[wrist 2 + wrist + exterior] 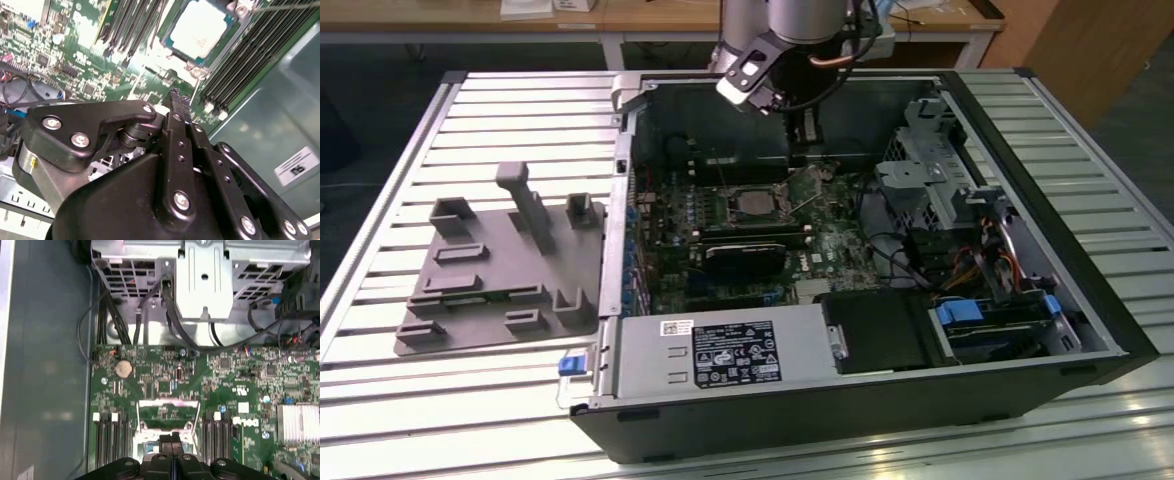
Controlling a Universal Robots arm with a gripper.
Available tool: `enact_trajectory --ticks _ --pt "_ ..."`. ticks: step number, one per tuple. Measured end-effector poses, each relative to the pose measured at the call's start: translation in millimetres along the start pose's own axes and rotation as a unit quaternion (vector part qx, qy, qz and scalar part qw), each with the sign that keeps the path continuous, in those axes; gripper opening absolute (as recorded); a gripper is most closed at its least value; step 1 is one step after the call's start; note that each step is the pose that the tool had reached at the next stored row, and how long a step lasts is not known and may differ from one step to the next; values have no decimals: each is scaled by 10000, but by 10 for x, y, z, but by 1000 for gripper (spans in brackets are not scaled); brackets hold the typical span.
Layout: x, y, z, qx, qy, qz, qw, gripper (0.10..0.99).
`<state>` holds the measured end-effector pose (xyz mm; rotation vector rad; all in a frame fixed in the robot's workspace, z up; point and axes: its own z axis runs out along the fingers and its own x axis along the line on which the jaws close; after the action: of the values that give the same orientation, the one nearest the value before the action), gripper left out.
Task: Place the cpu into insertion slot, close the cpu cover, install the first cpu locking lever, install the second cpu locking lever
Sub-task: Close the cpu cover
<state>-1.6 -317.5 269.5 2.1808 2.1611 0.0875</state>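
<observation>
We find the cpu (202, 27), a small flat square chip with a pale silver-grey metal top, lying in the insertion slot (166, 41), the square dark socket with a black rim on the green circuit board (150, 375). The cpu cover (167, 402), a thin dull silver metal frame with a big square window, seems in the first wrist view to stand tilted up off the socket; we judge it not yet closed, though its angle is hard to read. The black gripper (171, 438) hangs just above the socket's edge, its fingers (176, 115) drawn tight together with nothing between them; in the exterior view it sits slightly far of the socket and toward the exterior view's right. Long narrow black memory slots (107, 440) flank the socket; the open black computer case (854, 425) surrounds the board; a grey moulded fixture plate (494, 270) lies well apart on the slatted metal table (427, 400), at the exterior view's left.

We judge the risks so: closed fingertips this near could scrape the chip's top or nudge it askew; a cover pressed onto a skewed chip could bend contacts; a slip sideways would strike the memory slots.
</observation>
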Motion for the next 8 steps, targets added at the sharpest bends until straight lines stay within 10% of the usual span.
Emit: enact_trajectory --ticks 8 --pt "2 204 19 0 0 0 10000 102"
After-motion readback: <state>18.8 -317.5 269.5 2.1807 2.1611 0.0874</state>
